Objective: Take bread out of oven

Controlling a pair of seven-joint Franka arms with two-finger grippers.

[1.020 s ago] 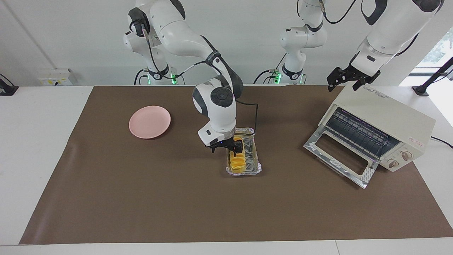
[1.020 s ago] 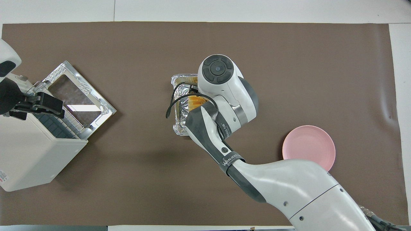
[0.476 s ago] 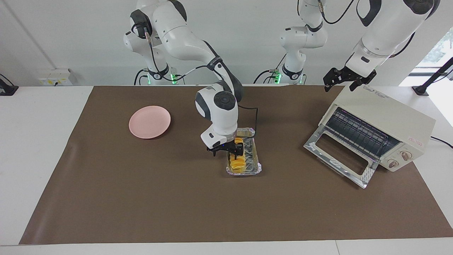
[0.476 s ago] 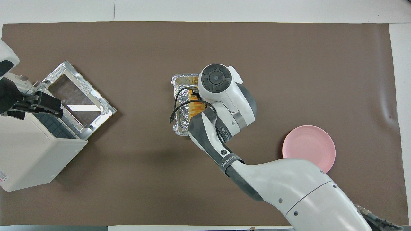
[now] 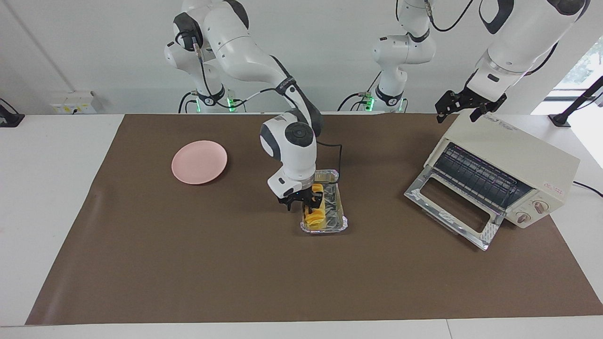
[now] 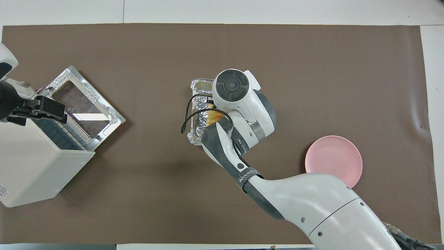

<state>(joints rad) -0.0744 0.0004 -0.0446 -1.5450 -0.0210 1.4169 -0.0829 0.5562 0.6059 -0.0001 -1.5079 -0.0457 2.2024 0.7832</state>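
Facing view is showing the right gripper (image 5: pixel 305 201) down in the foil tray (image 5: pixel 341 220) at mid-table, its fingers closing on the tray's edge beside the bread (image 5: pixel 314 216), which is lying in that tray well apart from the oven (image 5: pixel 504 160). Over the open oven's top, the left gripper (image 5: pixel 464 110) is hanging with fingers spread, holding nothing.

facing: high, across table, toward robots; overhead: steeply down, robots' end; shared: brown mat (image 5: pixel 235 263)
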